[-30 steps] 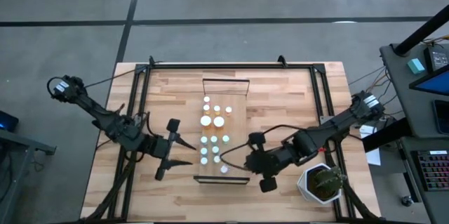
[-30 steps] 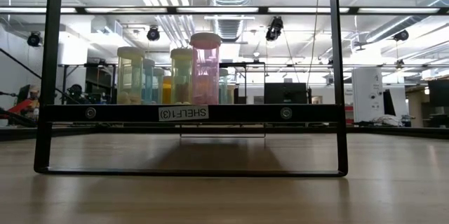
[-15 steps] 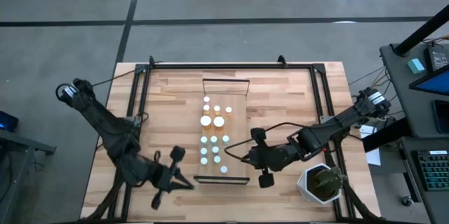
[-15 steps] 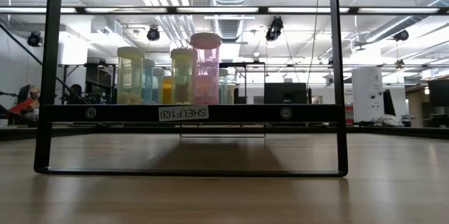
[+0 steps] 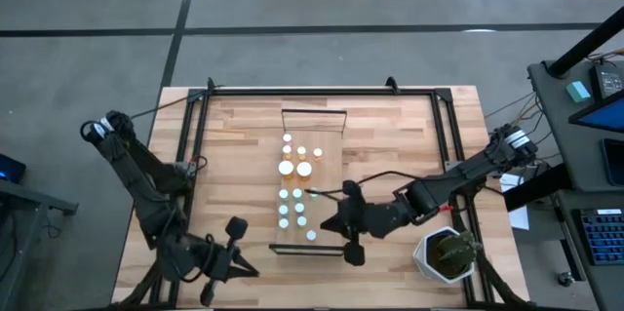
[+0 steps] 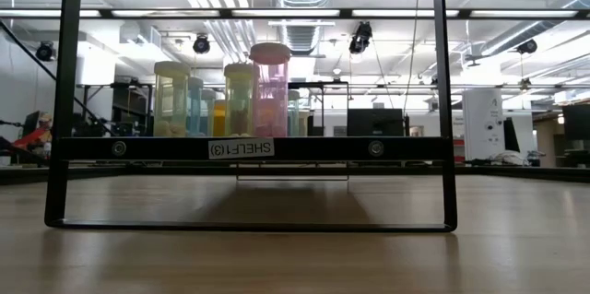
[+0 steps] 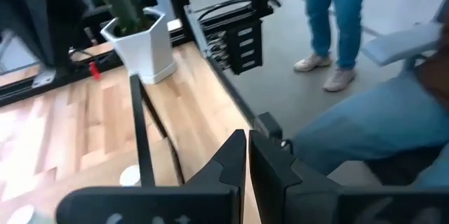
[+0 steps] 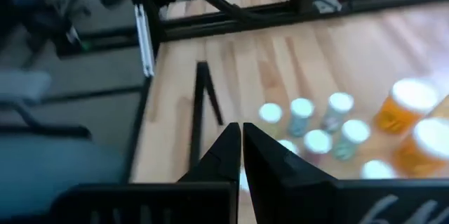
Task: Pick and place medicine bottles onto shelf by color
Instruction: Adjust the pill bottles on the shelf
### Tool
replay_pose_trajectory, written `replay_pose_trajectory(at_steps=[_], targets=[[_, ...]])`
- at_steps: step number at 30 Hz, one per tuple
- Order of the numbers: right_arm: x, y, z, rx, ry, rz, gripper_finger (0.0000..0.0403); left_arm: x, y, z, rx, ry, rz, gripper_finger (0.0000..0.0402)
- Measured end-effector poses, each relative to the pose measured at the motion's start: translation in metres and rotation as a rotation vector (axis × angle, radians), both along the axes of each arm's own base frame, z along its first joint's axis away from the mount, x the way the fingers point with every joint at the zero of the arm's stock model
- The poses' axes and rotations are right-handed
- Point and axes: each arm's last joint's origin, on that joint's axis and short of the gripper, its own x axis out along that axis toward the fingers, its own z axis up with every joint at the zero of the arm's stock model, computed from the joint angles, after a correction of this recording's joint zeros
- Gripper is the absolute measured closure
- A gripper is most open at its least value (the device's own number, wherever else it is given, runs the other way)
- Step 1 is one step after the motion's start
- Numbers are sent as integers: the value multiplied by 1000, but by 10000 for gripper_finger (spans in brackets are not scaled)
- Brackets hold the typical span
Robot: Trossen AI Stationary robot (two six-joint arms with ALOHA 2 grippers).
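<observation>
**A:** While the bottles stand in their rows, where is everything?

**B:** The medicine bottles [image 5: 297, 179] are all up on the shelf [image 5: 331, 170], a light plank running down the middle of the surface from its far edge toward the near edge. From above I see only white caps in loose columns, with two larger ones partway along. The low view shows tall tinted ones, yellow-green and pink [image 6: 269, 91], behind the dark rail [image 6: 249, 148].

**A:** And the arms?

**B:** The right gripper [image 5: 331, 228] sits just beside the shelf's right edge, near its near end, fingers pressed together and holding nothing. The left gripper [image 5: 239, 264] is at the surface's near left corner, well apart from the shelf; its fingers [image 7: 242, 168] are also closed and empty.

**A:** So the step in hand?

**B:** I'd judge the right arm is lining up on a bottle at the near end. To do it well, it should open its fingers before it goes in, come down over one cap rather than sweep sideways, since the neighbours stand close and would topple easily. The potted plant [image 5: 448, 252] at the near right corner needs clearance too.
</observation>
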Motion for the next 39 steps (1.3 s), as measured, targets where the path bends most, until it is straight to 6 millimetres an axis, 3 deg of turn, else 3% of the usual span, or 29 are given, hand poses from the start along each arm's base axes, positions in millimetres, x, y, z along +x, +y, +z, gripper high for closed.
replay_pose_trajectory(at_steps=[7,12,21,30,35,39], targets=[[14,6,11,329,51,-186,394,-9,-4,-11,32,-5,44,400],[30,14,12,392,161,-281,394,-10,-3,-10,61,-19,30,400],[45,8,25,478,432,-595,394,-10,-3,-10,85,-20,22,400],[76,16,11,695,606,-748,394,-12,-1,-14,126,8,20,400],[98,11,5,729,622,-759,394,-12,-1,-14,130,6,17,400],[99,4,-1,709,659,-790,394,-15,-2,-15,145,15,4,400]])
